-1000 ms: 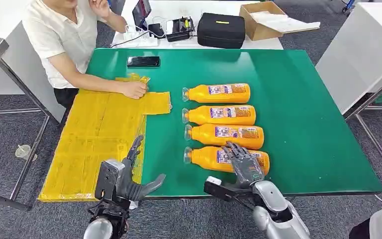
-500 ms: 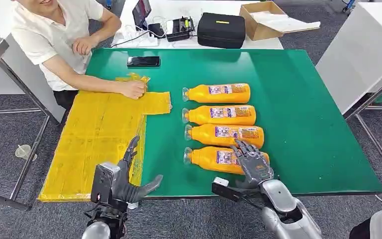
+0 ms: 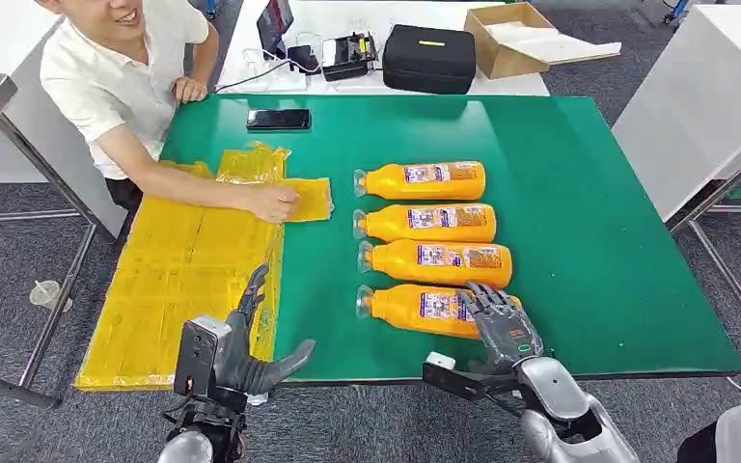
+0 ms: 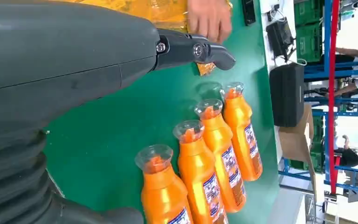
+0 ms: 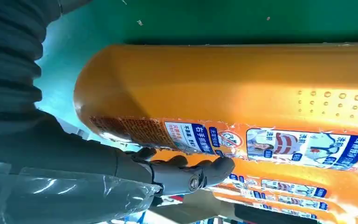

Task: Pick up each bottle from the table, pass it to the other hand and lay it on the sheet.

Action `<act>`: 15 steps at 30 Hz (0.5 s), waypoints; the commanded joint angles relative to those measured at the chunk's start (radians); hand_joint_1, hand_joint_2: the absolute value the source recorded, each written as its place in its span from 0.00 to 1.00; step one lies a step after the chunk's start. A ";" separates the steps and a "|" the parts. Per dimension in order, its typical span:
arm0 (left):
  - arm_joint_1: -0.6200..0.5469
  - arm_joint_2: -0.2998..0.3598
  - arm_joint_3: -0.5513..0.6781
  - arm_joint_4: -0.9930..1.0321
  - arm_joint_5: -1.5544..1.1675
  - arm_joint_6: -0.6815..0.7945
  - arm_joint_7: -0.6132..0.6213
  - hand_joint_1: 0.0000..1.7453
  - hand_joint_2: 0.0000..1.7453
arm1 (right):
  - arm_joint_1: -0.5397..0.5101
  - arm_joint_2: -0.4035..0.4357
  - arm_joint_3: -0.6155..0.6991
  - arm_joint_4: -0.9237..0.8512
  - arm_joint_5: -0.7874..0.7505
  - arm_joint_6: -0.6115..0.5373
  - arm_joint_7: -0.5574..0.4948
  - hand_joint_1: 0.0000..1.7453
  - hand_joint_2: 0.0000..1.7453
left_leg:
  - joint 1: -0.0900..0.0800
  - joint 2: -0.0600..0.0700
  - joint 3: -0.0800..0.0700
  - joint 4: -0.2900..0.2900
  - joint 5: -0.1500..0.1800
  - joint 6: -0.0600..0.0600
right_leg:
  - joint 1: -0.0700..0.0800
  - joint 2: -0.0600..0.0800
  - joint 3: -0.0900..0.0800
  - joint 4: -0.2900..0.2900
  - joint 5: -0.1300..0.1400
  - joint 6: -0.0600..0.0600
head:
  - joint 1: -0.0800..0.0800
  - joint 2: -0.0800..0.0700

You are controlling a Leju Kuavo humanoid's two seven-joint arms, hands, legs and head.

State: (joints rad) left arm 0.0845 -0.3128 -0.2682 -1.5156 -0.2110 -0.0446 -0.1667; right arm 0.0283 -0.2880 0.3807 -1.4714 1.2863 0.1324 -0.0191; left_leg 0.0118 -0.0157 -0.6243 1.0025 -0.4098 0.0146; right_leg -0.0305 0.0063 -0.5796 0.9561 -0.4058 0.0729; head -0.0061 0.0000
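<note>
As my right hand slid over the nearest bottle, fingers spread, not gripping yet, a person's hand smoothed the sheet. Left hand spread, w/ nothing.

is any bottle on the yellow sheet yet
No: all four bottles lie in a row on the green table, beside the yellow sheet, which carries none.
</note>
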 commanded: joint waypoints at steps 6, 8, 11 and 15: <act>0.022 -0.030 -0.034 0.027 -0.002 0.004 0.000 0.00 1.00 | -0.068 0.042 -0.079 0.119 -0.056 -0.003 -0.006 0.00 1.00 | 0.000 0.002 0.002 0.000 -0.001 0.000 | 0.001 0.001 0.002 -0.001 0.000 -0.002 | 0.000 0.000; 0.018 -0.030 -0.038 0.028 -0.002 0.004 0.000 0.00 1.00 | -0.082 0.050 -0.088 0.131 -0.066 -0.010 -0.016 0.00 1.00 | 0.000 0.003 0.003 0.000 -0.002 0.000 | 0.001 0.002 0.003 -0.001 0.000 -0.003 | 0.000 0.000; 0.003 -0.032 -0.036 0.028 -0.005 0.000 0.005 0.00 1.00 | -0.106 0.062 -0.093 0.144 -0.064 -0.021 -0.021 0.00 1.00 | 0.000 0.002 0.002 0.000 -0.001 0.000 | 0.001 0.001 0.002 -0.001 0.000 -0.002 | 0.000 0.000; -0.011 -0.036 -0.027 0.028 -0.008 -0.008 0.019 0.00 1.00 | -0.119 0.080 -0.108 0.158 -0.067 -0.026 -0.023 0.00 1.00 | 0.000 0.003 0.003 0.000 -0.001 0.000 | 0.001 0.001 0.002 -0.001 0.000 -0.003 | 0.000 0.000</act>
State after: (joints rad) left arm 0.0829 -0.3128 -0.2728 -1.5160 -0.2113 -0.0465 -0.1656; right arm -0.0166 -0.2667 0.3105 -1.4252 1.2219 0.1187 -0.0332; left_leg 0.0118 -0.0155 -0.6243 1.0025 -0.4096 0.0146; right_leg -0.0305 0.0063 -0.5795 0.9562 -0.4057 0.0729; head -0.0061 0.0000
